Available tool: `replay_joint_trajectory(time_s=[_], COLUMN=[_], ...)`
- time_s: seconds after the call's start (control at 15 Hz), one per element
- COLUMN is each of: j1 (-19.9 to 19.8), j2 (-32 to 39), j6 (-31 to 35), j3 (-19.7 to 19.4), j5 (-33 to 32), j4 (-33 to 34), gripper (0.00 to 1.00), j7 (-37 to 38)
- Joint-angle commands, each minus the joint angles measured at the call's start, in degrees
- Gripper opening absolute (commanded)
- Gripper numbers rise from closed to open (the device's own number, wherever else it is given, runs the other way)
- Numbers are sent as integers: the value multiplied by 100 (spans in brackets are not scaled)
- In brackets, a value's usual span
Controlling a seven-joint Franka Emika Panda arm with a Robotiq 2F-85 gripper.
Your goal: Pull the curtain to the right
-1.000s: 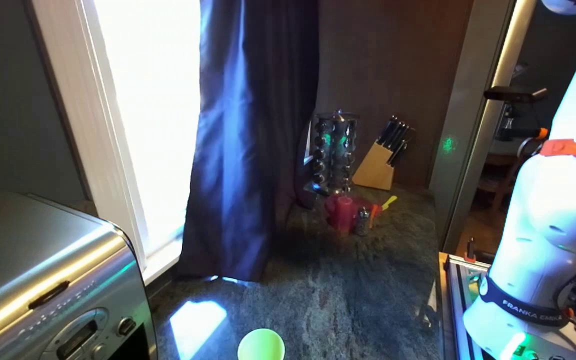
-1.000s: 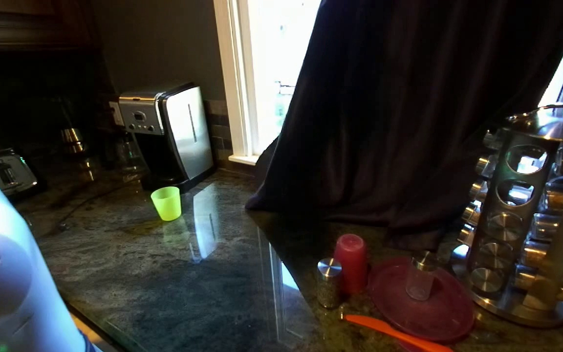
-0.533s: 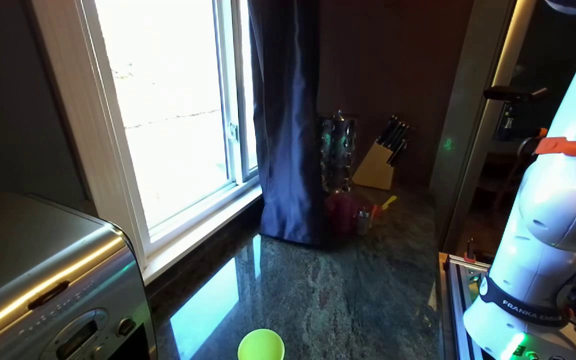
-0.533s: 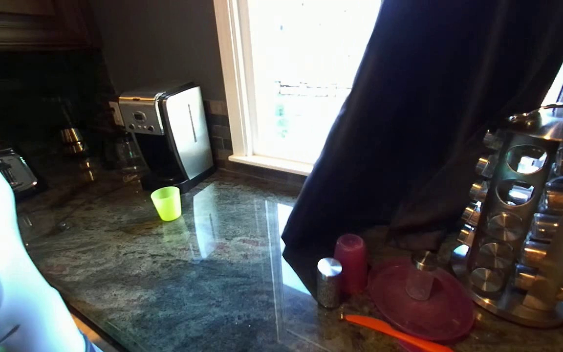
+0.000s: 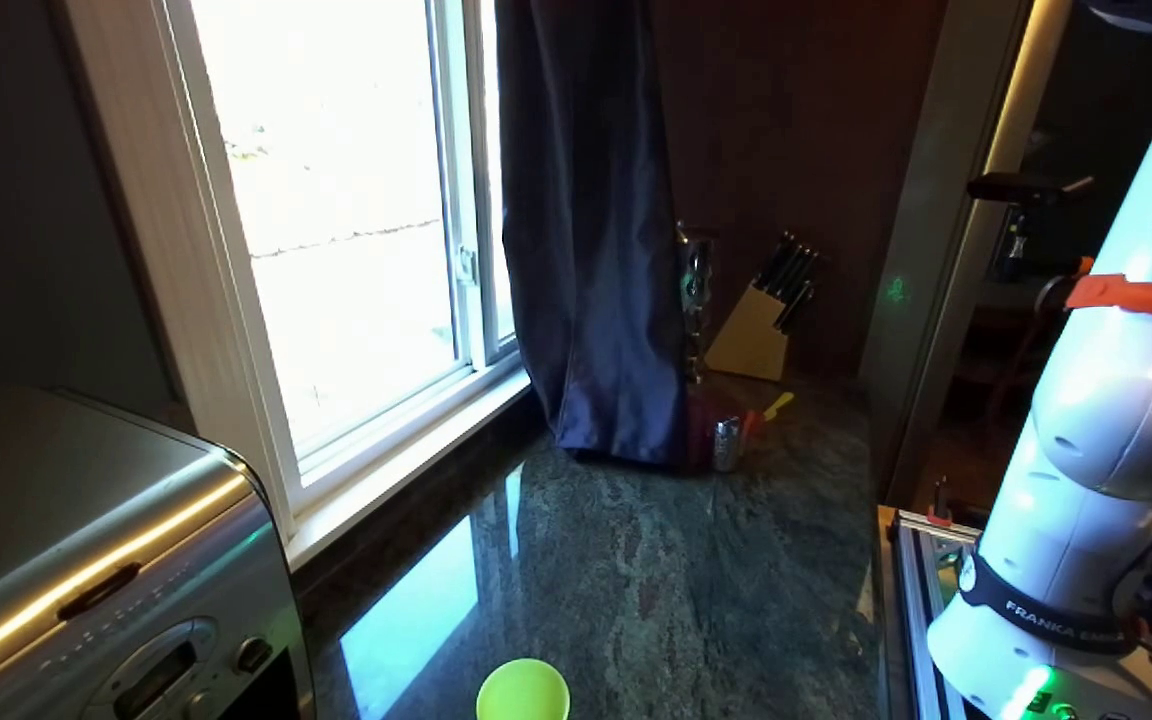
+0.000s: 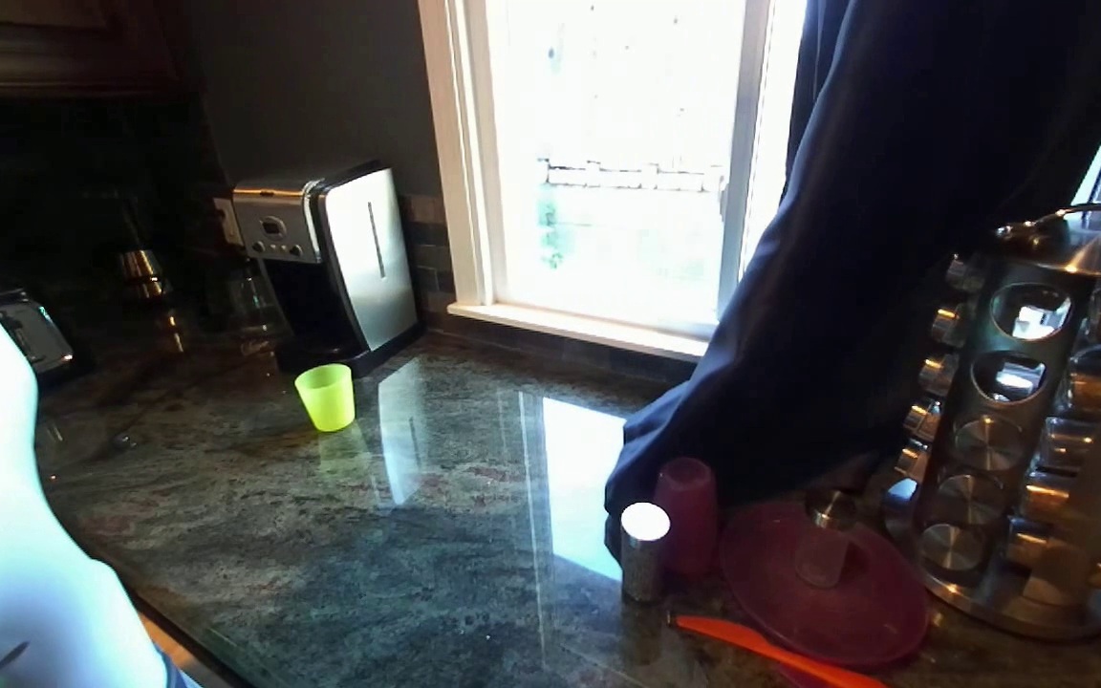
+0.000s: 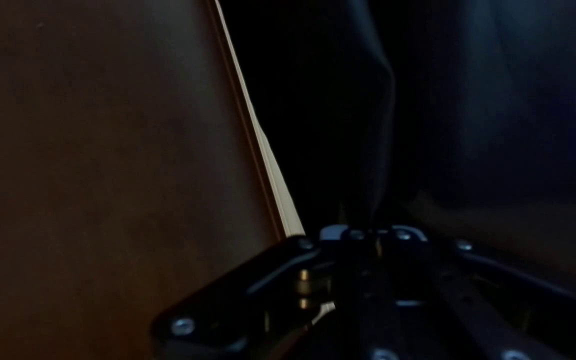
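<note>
Brings the curtain (image 6: 856, 287) further right than half a second ago: slanting, in an exterior view, from the upper right of the frame down to the lower right of centre. Bares, with that, the upright sash bar (image 6: 746, 143) of the window (image 6: 608, 220) near the top. Covers, in an exterior view, most of the spice rack (image 5: 696, 290), leaving a sliver of metal at the cloth's right edge, near mid-frame. Suggests a pull the asked way, well under way but unfinished, judging by the cloth left over the window's far part.

Holds the pincer (image 7: 370, 235) pressed nearly together at the lower middle of the dim wrist view, at the foot of a crease, so most likely pinching the curtain; unseen in both exterior views.

Trails the hem low over the bench (image 6: 369, 535), behind and just left of the red tumbler (image 6: 687, 516) and metal-topped shaker (image 6: 644, 564); cannot tell whether touching. Calls, probably, for lifting a little while drawing on, or else risks toppling both.
</note>
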Motion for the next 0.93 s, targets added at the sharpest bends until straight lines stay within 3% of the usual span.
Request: replay_joint_trajectory(time_s=[0.0, 0.27, 0.6, 0.87], j1=[0, -5, -55, 42], j2=[3, 16, 879, 1807], j6=[-14, -17, -765, -1429], j3=[5, 5, 97, 3], j5=[-13, -22, -1753, -2373], j4=[9, 30, 933, 1840], gripper=[2, 2, 1, 1], j7=[24, 37, 1254, 1557])
